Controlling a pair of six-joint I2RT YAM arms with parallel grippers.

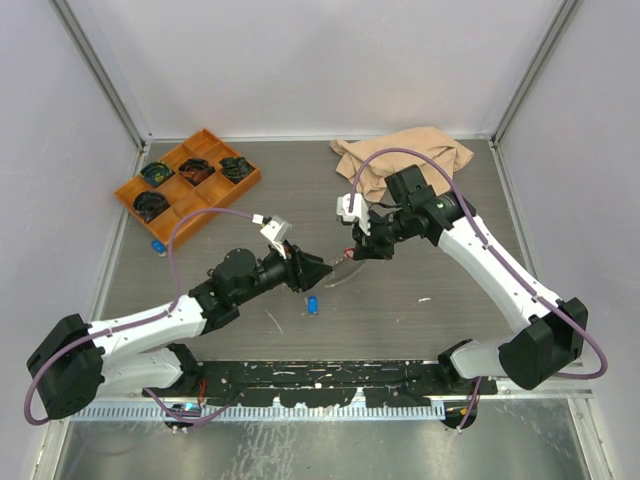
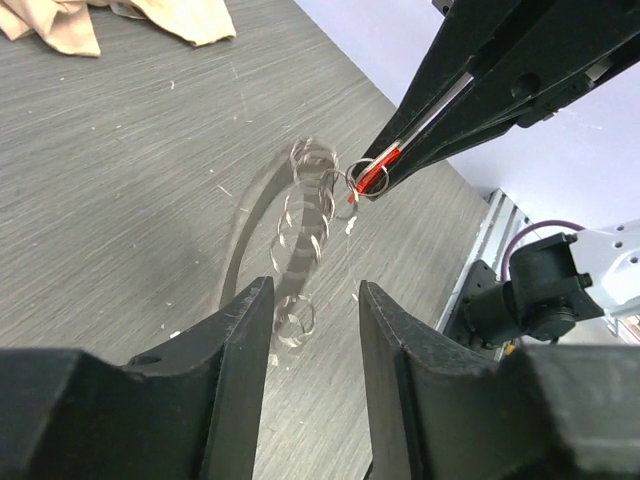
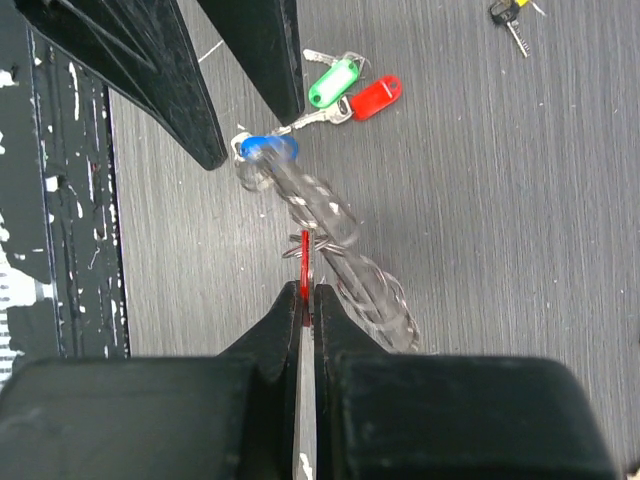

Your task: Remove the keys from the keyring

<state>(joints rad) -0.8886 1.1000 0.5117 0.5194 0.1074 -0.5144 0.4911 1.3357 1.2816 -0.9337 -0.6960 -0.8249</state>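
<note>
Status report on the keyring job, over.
Right gripper shut on red tag; left gripper open at the ring's other end. Keyring hangs from that tag, blurred. Blue key, green key, second red key loose on table. Nothing blocking.

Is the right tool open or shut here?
Shut on the red key: the right tool pinches its tag edge-on, with no gap showing.

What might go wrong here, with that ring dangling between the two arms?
1. The keyring seems to hang only from a thin red tag pinched edge-on in the shut right jaws; it might slip free and drop.
2. The keyring looks blurred, likely swinging, so the open left jaws either side of it may close on air.
</note>
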